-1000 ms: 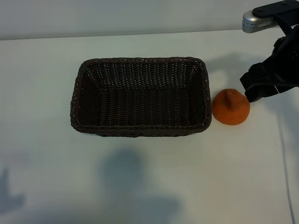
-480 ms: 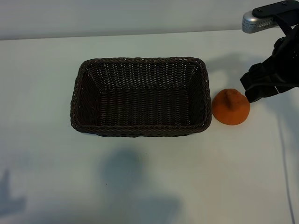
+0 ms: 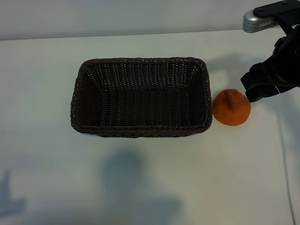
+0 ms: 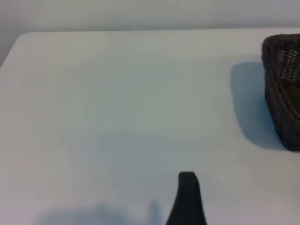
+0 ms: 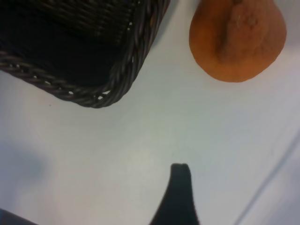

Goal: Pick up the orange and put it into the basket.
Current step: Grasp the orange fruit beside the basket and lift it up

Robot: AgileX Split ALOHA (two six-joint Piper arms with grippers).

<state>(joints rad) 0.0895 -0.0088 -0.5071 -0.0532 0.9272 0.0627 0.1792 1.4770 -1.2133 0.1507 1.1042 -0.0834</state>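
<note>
**Orange waits beside basket, both grippers empty**

Exterior: the orange (image 3: pixel 231 108) sits on the counter (image 3: pixel 150 178) just beside the basket (image 3: pixel 140 97), toward the counter's right edge; my right gripper (image 3: pixel 262 86), spread and empty, hovers near it.

Left wrist: the left gripper (image 4: pixel 187 197) is parked, released.

Right wrist: the skin looks matte and firm, so I'd grip across its round middle.

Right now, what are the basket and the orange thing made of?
The basket looks like dark brown woven wicker, perhaps plastic; its strands catch a slight sheen. The orange has dull, dimpled skin with a puckered bump on top, like real fruit peel, though it could be a model.
</note>
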